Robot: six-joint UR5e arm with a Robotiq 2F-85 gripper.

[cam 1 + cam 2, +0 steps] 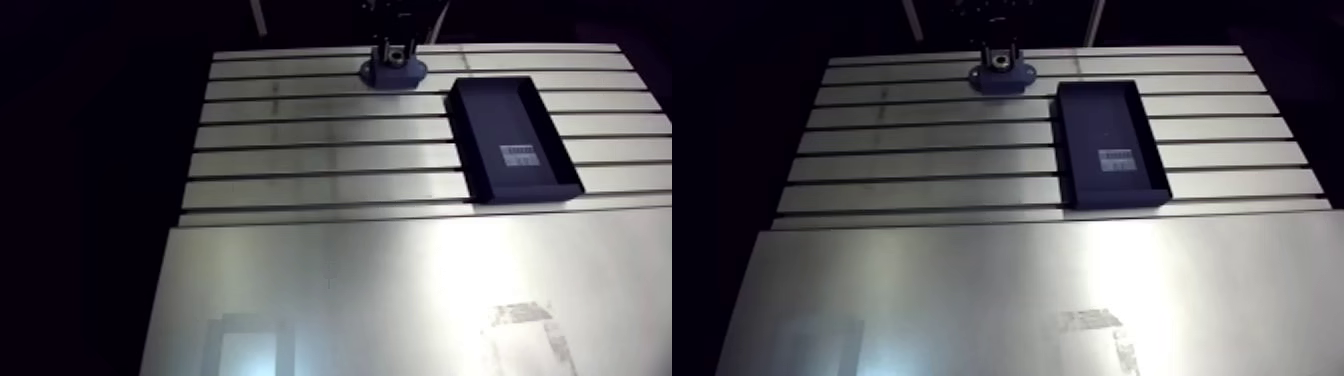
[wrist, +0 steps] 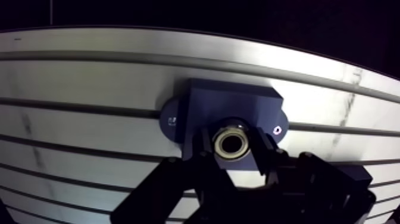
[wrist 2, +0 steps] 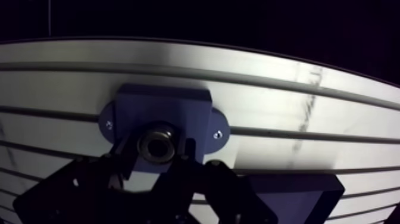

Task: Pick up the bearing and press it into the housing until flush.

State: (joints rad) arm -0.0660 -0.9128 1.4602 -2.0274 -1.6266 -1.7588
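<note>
Bearing (image 2: 231,143) is in the pincer (image 2: 232,149): jaws narrow, clamped on its outer ring, one finger each side. Wrist view shows it right over the blue housing (image 2: 232,101), shiny inner race facing the cam. Housing is a block w/ two flange ears, a screw in each, at the far end of the slotted counter (image 1: 320,130). Arm view agrees: pincer is directly above the housing, no lateral offset I can make out.

Step-wise, pick looks done and we're at align/insert. Can't tell from either view whether the bearing is hovering, touching the bore mouth or partly in, since the bore is hidden under bearing + fingers. Def can't call it flush.

Next move IMO: straight vertical push, bearing axis kept square to the bore. Any tilt and it'll prob cock and jam; a metal ring in a tight seat won't forgive that. Fingers grip the OD, so I'd expect them to hit the housing top before the bearing gets flush. Likely needs a release partway, then a press on the top face w/ closed fingertips to finish. Watch force, not pos.

Dark tray (image 1: 500,110) w/ a label on its floor sits on the counter beside the housing, apart from it. Not in the way of a vertical press.
</note>
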